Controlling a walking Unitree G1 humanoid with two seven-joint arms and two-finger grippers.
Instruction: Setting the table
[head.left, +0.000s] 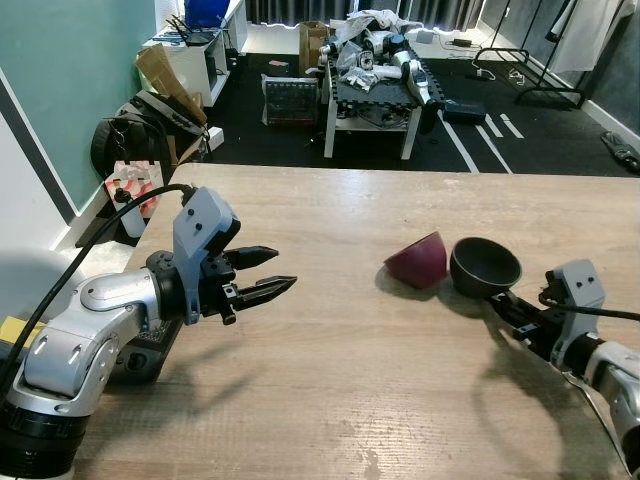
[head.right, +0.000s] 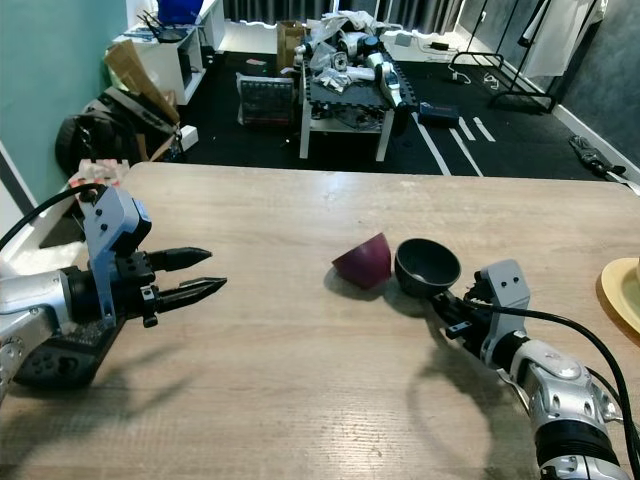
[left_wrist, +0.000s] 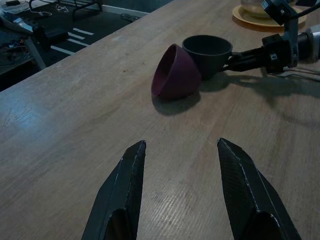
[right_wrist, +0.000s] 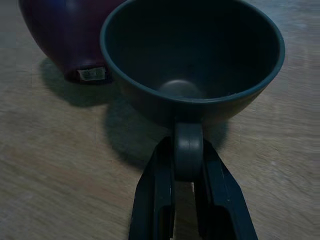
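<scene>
Spanning your view, the wooden tabletop (head.left: 330, 400) carries a maroon bowl (head.left: 418, 260) tipped on its side, touching the dark cup (head.left: 485, 266). Your right hand (right_wrist: 182, 165) pinches the cup's handle (right_wrist: 188, 150); it looks rigid, light and slippery-glazed, so grip there firmly. Your left hand (head.left: 262, 276) hovers parted, empty.

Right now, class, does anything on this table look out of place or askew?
Yes. The maroon cup lies tipped on its side beside the upright dark grey cup, whose handle the right gripper pinches. The left gripper hovers open.
</scene>
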